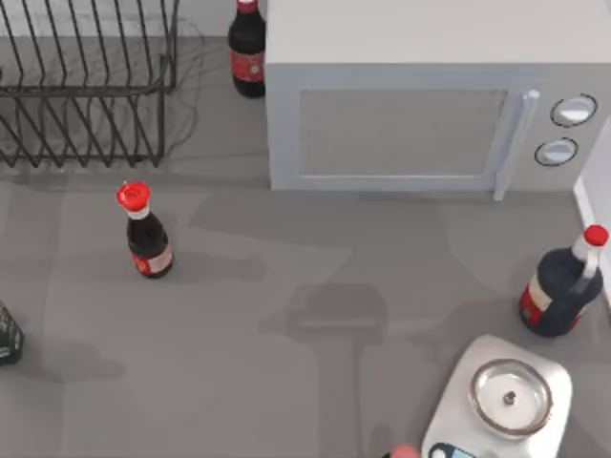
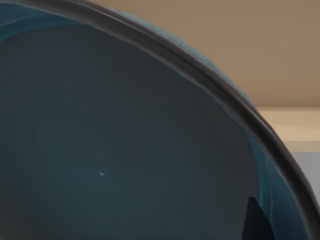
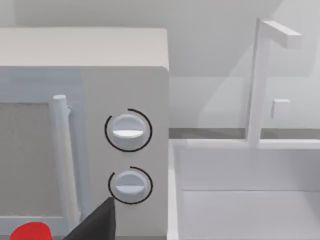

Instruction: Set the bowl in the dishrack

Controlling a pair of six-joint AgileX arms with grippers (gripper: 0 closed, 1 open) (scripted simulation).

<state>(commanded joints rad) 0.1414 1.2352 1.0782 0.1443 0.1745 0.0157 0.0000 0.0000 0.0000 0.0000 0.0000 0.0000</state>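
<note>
The bowl (image 2: 125, 150) shows its glossy blue inside and dark rim very close in the left wrist view, tilted, with a tan wall behind it. My left gripper (image 2: 272, 222) grips the bowl's rim; one dark finger (image 2: 256, 225) lies against the inner wall. The dishrack (image 1: 86, 86), a dark wire rack with thin upright prongs, stands at the top view's back left. My right gripper (image 3: 97, 225) hangs in front of the microwave's knobs, in the right wrist view.
A white microwave (image 1: 420, 95) fills the back middle and right. Dark bottles with red caps stand at mid left (image 1: 148, 239), behind the microwave's left corner (image 1: 248, 48) and at far right (image 1: 563, 286). A scale (image 1: 506, 396) sits front right. A white sink (image 3: 240, 200) lies beside the microwave.
</note>
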